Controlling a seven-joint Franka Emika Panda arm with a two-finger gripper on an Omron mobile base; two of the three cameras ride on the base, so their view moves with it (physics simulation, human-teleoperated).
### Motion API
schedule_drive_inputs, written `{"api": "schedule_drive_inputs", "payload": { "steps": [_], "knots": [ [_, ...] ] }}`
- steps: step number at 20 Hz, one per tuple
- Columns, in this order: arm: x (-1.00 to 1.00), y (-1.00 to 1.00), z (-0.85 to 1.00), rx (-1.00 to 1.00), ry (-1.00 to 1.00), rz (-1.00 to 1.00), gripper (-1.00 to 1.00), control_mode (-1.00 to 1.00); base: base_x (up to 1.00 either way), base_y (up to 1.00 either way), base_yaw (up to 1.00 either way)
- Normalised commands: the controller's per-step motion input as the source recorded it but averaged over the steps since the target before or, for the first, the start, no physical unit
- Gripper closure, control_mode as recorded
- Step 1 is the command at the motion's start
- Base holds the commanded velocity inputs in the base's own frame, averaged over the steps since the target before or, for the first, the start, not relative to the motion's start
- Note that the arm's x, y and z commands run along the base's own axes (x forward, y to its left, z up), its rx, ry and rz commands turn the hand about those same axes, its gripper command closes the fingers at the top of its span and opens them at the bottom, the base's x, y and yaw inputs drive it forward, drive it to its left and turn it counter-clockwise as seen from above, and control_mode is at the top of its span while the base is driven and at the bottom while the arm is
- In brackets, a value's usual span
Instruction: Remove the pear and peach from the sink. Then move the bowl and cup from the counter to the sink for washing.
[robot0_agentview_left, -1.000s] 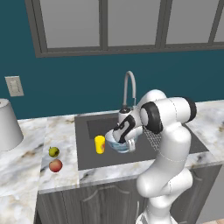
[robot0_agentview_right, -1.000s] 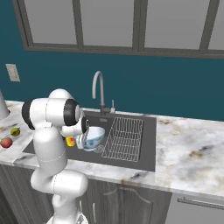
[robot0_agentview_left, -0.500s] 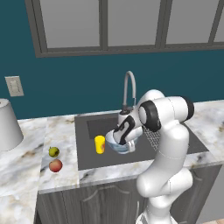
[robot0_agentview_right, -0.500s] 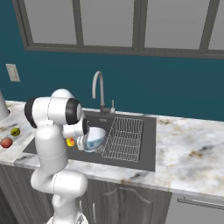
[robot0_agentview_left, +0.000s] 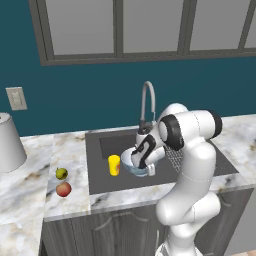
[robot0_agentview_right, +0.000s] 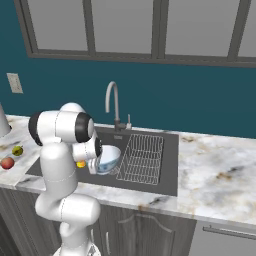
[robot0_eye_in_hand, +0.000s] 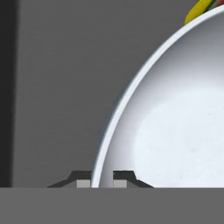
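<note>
hand (robot0_eye_in_hand: 101, 180): clamped on bowl rim, one finger each side of the wall
bowl (robot0_agentview_left: 131, 163): held tilted over sink basin, w/ cup just beside it on its left
cup (robot0_agentview_left: 114, 165): yellow, upright inside sink (robot0_agentview_left: 100, 177)
pear (robot0_agentview_left: 61, 173): on tabletop (robot0_agentview_left: 30, 185), left of sink
peach (robot0_agentview_left: 63, 189): just in front of pear, near tabletop front edge
faucet (robot0_agentview_right: 113, 102): behind basin, wire rack (robot0_agentview_right: 142, 157) on right side

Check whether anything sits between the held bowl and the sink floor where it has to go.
Nothing visible blocks it. The gripper pinches the bowl's rim over the sink; the cup stands beside it in the basin, not underneath.
</note>
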Motion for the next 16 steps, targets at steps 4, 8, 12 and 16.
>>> {"api": "schedule_drive_inputs", "payload": {
  "steps": [4, 8, 12, 16],
  "knots": [
    [0.03, 0.0, -0.1, 0.0, -0.01, 0.0, 1.0, -1.0, 0.0, 0.0, 0.0],
    [0.03, 0.0, -0.09, 0.0, -0.01, 0.0, 1.0, -1.0, 0.0, 0.0, 0.0],
    [0.03, 0.0, -0.06, 0.0, 0.0, 0.0, 1.0, -1.0, 0.0, 0.0, 0.0],
    [0.04, 0.0, -0.04, 0.0, 0.0, 0.0, 1.0, -1.0, 0.0, 0.0, 0.0]
  ]
}}
